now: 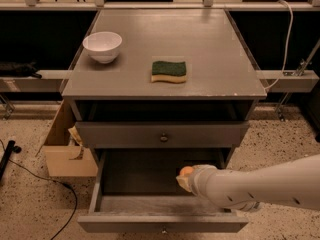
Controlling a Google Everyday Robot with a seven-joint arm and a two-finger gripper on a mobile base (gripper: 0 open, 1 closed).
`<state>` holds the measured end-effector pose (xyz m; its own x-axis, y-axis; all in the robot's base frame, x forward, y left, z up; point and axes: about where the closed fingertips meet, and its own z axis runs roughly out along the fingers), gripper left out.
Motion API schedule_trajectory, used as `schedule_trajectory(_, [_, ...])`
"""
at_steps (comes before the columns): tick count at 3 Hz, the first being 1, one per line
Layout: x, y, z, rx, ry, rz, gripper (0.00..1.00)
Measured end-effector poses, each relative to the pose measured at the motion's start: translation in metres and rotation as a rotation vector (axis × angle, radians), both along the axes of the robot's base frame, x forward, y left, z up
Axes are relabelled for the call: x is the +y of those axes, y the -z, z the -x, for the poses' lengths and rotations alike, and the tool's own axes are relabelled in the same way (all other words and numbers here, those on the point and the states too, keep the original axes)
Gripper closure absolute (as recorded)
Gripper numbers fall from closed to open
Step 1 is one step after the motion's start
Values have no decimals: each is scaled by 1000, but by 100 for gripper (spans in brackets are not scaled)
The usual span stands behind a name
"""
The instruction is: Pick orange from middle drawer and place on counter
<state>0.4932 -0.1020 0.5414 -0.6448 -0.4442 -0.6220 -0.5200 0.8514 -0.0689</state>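
One orange (186,171) at tool (183,180) tip, right side of open middle drawer (140,204); tool holds it, lifting it out. Desk (210,54) is the destination.

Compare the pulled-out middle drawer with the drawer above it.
The middle drawer is pulled out, floor showing; the upper drawer shows only its flat front. The middle drawer looks deeper than the upper drawer. The gripper is inside the middle drawer with the orange, not the upper drawer. Both are grey with round knobs.
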Motion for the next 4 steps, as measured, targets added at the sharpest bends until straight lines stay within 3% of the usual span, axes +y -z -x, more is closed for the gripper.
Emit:
schedule_trajectory(1, [-13, -29, 5, -43, -11, 54, 100])
schedule_trajectory(2, [-28, -70, 7, -119, -15, 105, 100])
schedule_trajectory(3, [-27, -111, 0, -208, -8, 91, 100])
schedule_trajectory(4, [-31, -114, -6, -209, -3, 94, 100])
